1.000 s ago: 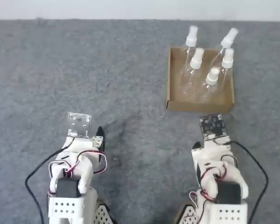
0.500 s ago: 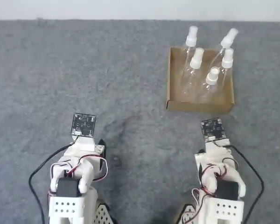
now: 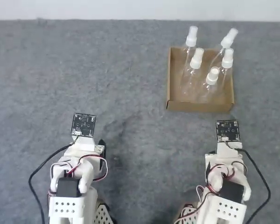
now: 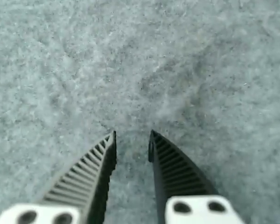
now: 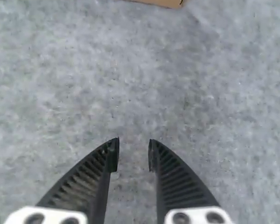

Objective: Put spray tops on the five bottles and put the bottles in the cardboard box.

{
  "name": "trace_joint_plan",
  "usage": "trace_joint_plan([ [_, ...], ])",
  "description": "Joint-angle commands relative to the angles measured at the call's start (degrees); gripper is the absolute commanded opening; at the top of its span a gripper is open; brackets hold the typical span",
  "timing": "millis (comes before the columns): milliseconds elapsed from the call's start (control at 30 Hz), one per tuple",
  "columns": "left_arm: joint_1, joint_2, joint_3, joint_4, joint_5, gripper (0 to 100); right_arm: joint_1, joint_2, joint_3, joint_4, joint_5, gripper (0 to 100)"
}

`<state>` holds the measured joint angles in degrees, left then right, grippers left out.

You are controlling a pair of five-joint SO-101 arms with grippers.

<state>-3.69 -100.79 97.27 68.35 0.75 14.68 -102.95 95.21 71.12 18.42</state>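
Observation:
The cardboard box [image 3: 199, 106] sits at the far right of the grey carpet. Several clear bottles [image 3: 192, 70] with white spray tops [image 3: 196, 57] lie or lean inside it; two tops poke over its far wall. My left arm [image 3: 77, 163] is folded back at the near left. Its gripper [image 4: 132, 135] hangs slightly open over bare carpet, holding nothing. My right arm [image 3: 226, 168] is folded back at the near right, in front of the box. Its gripper [image 5: 133, 142] is also slightly open and empty, with the edge of the box [image 5: 154, 2] farther ahead.
Grey carpet [image 3: 84, 70] covers the whole table, with no loose objects on it. A pale wall strip [image 3: 130, 9] runs along the far edge.
The right arm has drawn back toward the near edge and shifted a little to the right. The left arm pulled back earlier and has since kept still. The box and bottles are unmoved.

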Motion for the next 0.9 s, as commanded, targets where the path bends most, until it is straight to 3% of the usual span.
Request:
trace_joint_plan([
  [0, -0.1, -0.7, -0.6, 0.3, -0.4, 10, -1.1, -1.0, 1.2, 1.5, 0.8, 6.2],
  [867, -0.1, -0.7, -0.6, 0.3, -0.4, 10, -0.9, -1.0, 1.2, 3.9, 1.0, 6.2],
])
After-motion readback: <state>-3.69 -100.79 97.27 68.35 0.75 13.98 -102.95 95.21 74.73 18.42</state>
